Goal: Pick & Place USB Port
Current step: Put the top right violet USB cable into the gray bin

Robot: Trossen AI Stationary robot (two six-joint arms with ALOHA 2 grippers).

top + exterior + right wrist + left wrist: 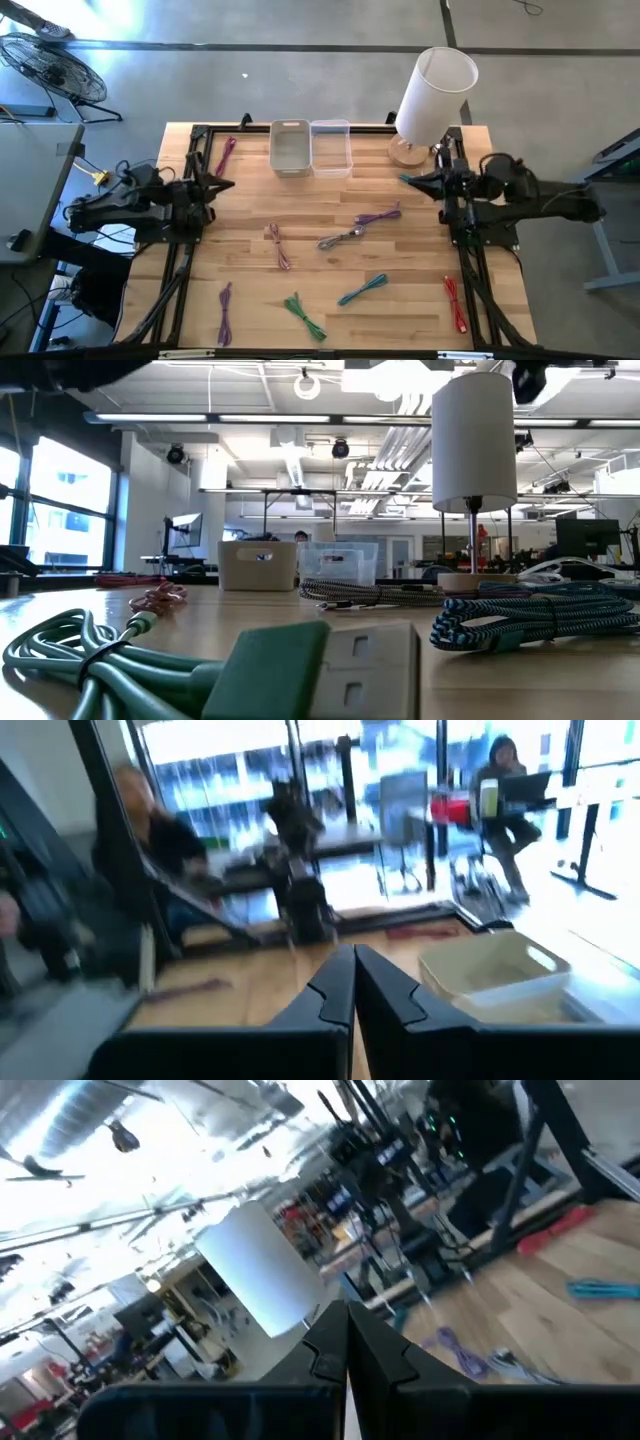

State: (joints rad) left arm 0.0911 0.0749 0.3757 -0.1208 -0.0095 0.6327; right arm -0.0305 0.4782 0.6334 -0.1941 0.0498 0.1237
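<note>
looks like nothing's picked yet: both the left end effector (222, 184) and right end effector (412, 180) are pinched together, empty, so next someone opens over the grey usb cable (342, 238) lying well short of the beige bin (290, 148).

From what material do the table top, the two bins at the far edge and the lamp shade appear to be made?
Table top: light wood with a matte finish; plank seams and grain show.
Left bin: opaque beige, probably plastic; smooth moulded rim.
Right bin: clear plastic, since the table shows through its walls.
Lamp shade: plain matte white cylinder, perhaps fabric or paper; I cannot tell which. Its round base looks wooden.
</note>
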